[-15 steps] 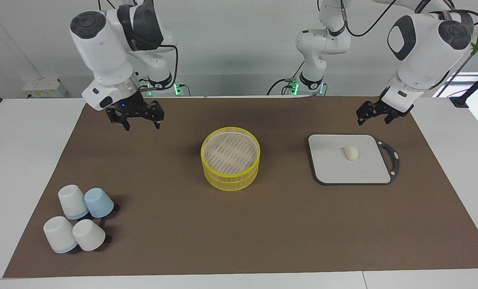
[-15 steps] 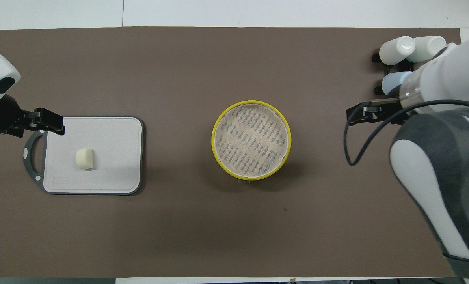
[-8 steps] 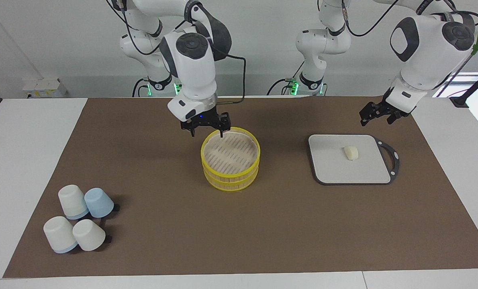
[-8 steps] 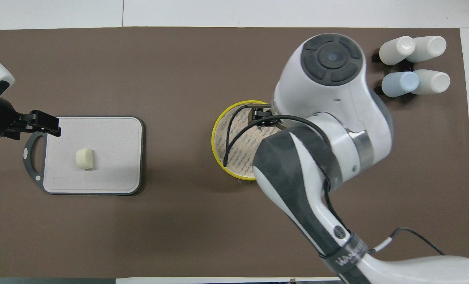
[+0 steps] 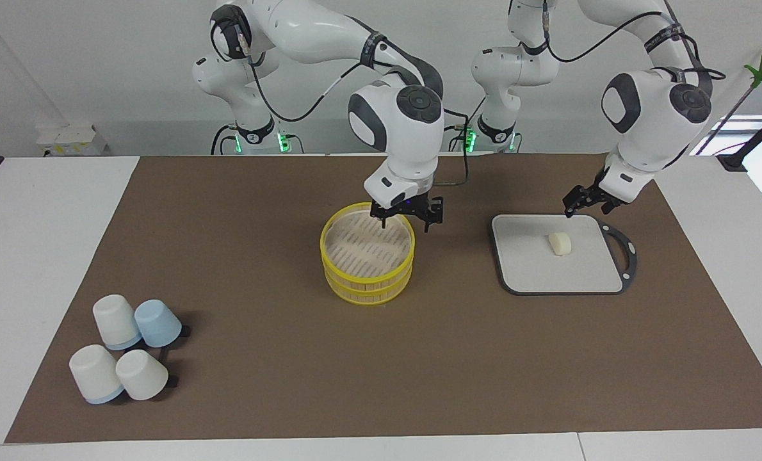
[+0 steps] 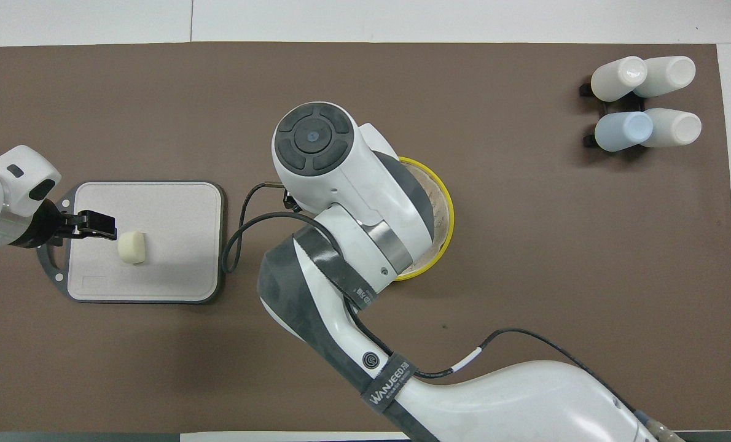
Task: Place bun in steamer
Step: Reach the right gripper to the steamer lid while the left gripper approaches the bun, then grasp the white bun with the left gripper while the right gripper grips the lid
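The bun (image 5: 559,243) (image 6: 132,247), a small cream lump, lies on the grey board (image 5: 528,262) (image 6: 175,245) toward the left arm's end of the table. My left gripper (image 5: 587,203) (image 6: 98,224) hangs open, well above the board beside the bun, touching nothing. The steamer (image 5: 324,253) (image 6: 446,212), two yellow-rimmed tiers with a pale slatted floor, stands mid-table with nothing in it. My right gripper (image 5: 406,219) is open over the steamer's rim on the side toward the board. In the overhead view the right arm hides it and most of the steamer.
Several upturned white and pale blue cups (image 5: 125,349) (image 6: 645,92) cluster at the right arm's end, farther from the robots. A brown mat (image 5: 259,358) covers the table. The board's dark handle (image 5: 627,250) points toward the table's end.
My right gripper has swung from the right arm's end across the steamer to its rim on the board's side. My left gripper has come down closer to the bun.
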You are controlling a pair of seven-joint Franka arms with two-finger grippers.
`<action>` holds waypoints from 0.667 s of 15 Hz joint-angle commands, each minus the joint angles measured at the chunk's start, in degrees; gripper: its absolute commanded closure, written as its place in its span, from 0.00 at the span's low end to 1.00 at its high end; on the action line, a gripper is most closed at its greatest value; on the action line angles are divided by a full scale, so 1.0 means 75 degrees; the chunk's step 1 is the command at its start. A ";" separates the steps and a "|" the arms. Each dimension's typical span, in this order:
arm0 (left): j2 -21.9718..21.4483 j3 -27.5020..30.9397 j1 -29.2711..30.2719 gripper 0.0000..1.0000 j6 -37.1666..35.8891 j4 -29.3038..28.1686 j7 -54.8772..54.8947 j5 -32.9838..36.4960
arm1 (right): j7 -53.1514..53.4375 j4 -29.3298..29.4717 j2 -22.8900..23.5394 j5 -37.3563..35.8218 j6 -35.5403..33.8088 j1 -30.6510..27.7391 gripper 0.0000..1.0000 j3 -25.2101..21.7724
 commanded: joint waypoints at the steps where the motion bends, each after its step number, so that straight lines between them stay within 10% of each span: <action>1: -0.0206 -0.0041 0.0065 0.00 0.0974 -0.0975 -0.0008 -0.0053 | 0.0091 0.0265 0.0222 -0.0368 0.0294 0.0291 0.00 0.0012; 10: 0.0427 -0.0053 0.0053 0.00 0.2873 -0.1866 -0.0852 -0.0053 | 0.0008 -0.1375 -0.0258 -0.0335 0.1490 0.0186 0.00 0.0024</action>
